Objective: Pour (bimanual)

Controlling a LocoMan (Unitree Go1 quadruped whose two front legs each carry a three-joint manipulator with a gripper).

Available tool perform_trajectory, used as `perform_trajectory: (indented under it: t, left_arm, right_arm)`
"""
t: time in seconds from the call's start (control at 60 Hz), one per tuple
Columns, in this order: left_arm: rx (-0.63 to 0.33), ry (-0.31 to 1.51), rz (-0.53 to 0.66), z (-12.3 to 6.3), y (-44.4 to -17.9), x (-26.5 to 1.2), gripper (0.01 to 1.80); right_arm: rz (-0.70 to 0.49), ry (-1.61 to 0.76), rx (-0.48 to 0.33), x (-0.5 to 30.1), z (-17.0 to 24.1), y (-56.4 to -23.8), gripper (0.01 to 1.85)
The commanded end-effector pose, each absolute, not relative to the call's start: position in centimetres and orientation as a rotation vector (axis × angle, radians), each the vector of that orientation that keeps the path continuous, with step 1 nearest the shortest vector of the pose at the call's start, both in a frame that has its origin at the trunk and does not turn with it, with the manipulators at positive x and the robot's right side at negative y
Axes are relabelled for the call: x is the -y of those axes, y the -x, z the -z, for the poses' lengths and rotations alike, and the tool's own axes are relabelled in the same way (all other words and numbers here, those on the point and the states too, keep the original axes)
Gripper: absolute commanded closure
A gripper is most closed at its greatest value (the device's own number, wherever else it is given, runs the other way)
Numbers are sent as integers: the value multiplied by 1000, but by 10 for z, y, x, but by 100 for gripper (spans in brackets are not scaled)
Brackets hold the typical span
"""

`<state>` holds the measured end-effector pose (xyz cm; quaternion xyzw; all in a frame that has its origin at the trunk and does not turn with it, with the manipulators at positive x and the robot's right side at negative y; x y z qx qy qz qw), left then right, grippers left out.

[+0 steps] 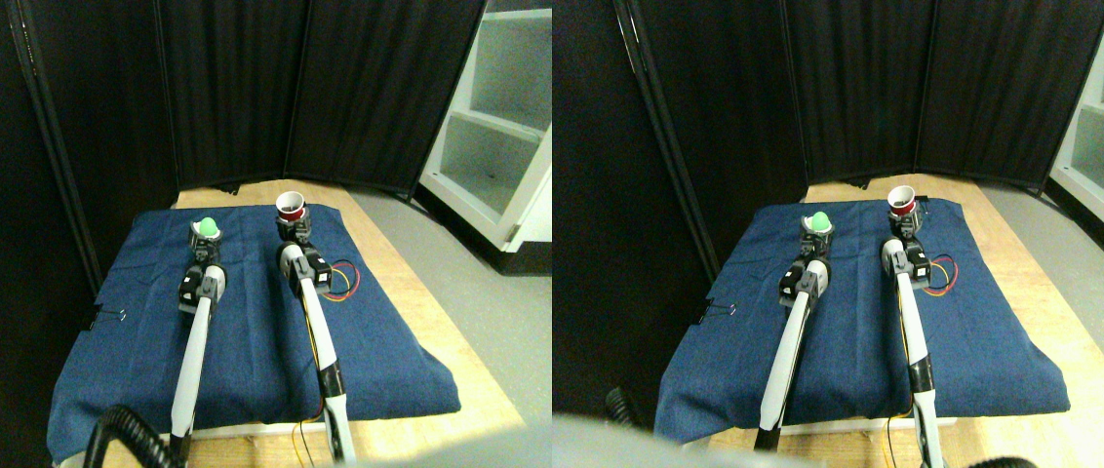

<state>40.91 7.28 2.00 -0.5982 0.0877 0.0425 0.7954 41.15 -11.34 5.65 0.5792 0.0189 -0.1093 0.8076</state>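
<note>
Left gripper (207, 234) at cup holding green ball (208, 225); right gripper (294, 222) at red cup (291, 204), both over blue cloth (250, 322). Jaw opening: cannot tell, too small. Judgement: align rims closely, tilt slowly, keep receiving cup steady.

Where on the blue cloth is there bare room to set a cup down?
The near half of the blue cloth between the two arms is bare, as is its left part beside the binder clip. The far end is crowded: the green-topped cup at the left claw, the red cup at the right claw, loose wires to the right.
</note>
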Motion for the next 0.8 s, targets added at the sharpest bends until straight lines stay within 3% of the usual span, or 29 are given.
perform_trajectory:
  t: [0.017, 0.8]
  left_arm:
    - [-136, 1310, -82, -20, -412, -75, 148]
    - [-100, 1364, -139, 14, -419, -78, 148]
  right_arm:
    - [243, -1273, -27, 112, -51, -413, 153]
    - [355, -1405, -53, 119, -6, -422, 153]
